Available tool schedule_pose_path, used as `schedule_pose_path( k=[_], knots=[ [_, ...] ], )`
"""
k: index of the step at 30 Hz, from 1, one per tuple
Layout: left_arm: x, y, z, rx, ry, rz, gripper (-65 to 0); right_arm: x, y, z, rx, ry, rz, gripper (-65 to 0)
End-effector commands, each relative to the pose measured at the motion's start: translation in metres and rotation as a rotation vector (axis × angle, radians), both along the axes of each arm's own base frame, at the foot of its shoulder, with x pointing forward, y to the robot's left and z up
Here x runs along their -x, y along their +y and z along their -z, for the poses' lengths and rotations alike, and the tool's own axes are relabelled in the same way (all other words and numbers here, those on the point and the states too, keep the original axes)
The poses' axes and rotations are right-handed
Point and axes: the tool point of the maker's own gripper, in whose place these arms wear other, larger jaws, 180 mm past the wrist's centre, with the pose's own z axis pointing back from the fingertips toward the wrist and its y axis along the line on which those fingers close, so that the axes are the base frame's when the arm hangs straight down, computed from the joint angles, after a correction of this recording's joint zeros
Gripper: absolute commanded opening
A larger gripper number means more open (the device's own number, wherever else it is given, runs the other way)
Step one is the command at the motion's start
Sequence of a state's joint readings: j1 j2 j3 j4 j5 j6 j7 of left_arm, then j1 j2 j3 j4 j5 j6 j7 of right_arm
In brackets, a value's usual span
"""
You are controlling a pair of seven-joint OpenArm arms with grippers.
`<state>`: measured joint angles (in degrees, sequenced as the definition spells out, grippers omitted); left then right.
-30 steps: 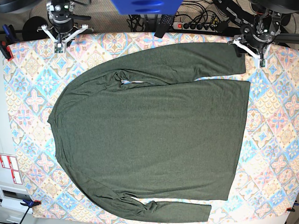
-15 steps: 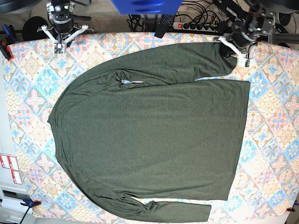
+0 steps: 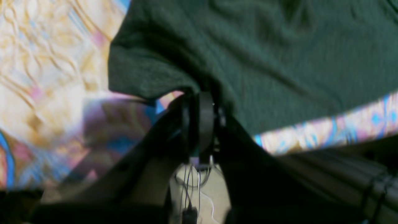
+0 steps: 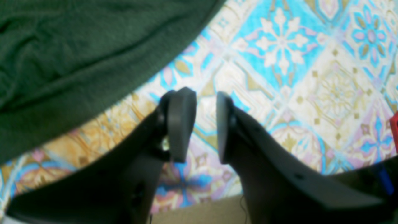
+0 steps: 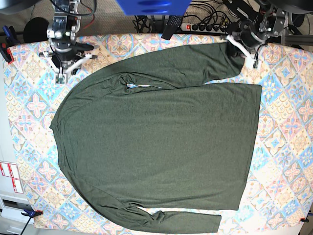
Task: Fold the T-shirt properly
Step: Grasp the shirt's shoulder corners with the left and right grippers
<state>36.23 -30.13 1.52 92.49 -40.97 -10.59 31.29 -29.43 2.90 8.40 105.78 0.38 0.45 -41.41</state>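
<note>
The dark olive-green T-shirt [image 5: 156, 142] lies spread flat on the patterned tablecloth [image 5: 283, 147], neck to the left. One long sleeve runs along the far side and the other along the near edge. My left gripper [image 5: 239, 50] is at the far right, shut on the cuff of the far sleeve. In the left wrist view the fabric [image 3: 279, 62] is pinched between its fingers [image 3: 205, 118]. My right gripper [image 5: 68, 68] hovers at the far left, just off the shoulder. Its jaws [image 4: 205, 124] stand apart with nothing between them, beside the shirt's edge [image 4: 77, 56].
A power strip [image 5: 205, 27] and cables lie behind the table's far edge, beside a blue object [image 5: 151, 6]. Red clamps [image 5: 6, 51] grip the cloth at the left edge. Bare cloth shows on the right side and in the far left corner.
My left gripper moved left onto the far sleeve's cuff and shut on it. My right arm came down toward the shoulder and its jaws parted.
</note>
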Motion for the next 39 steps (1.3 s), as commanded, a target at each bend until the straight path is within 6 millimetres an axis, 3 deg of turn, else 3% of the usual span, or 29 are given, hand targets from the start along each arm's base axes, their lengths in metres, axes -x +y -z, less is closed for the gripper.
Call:
schedule_pose_path(
  k=[1,7,12,18,31,39],
  knots=[
    [-0.008,0.004,-0.015,-0.003,-0.05,0.001,-65.0,-0.015,-0.005,-0.012,0.018,-0.052,0.0,-48.2],
    [-0.015,0.005,-0.026,-0.008,-0.084,0.005,-65.0,-0.068,0.013,-0.029,-0.185,-0.166,0.048,-46.4],
    [-0.014,0.004,-0.027,-0.008,-0.084,0.005,-65.0,-0.067,0.002,-0.003,-0.319,-0.129,0.163,-45.4],
    [-0.014,0.005,-0.026,-0.009,-0.081,0.007,-65.0,-0.066,-0.009,0.018,-0.353,-0.093,0.228,-45.4],
    [-0.013,0.005,-0.026,-0.01,-0.079,0.008,-65.0,-0.088,-0.023,0.031,-0.355,-0.074,0.248,-45.4],
    [-0.013,0.005,-0.026,-0.01,-0.079,0.008,-65.0,-0.095,-0.022,0.046,-0.38,-0.041,0.269,-45.4]
  ],
)
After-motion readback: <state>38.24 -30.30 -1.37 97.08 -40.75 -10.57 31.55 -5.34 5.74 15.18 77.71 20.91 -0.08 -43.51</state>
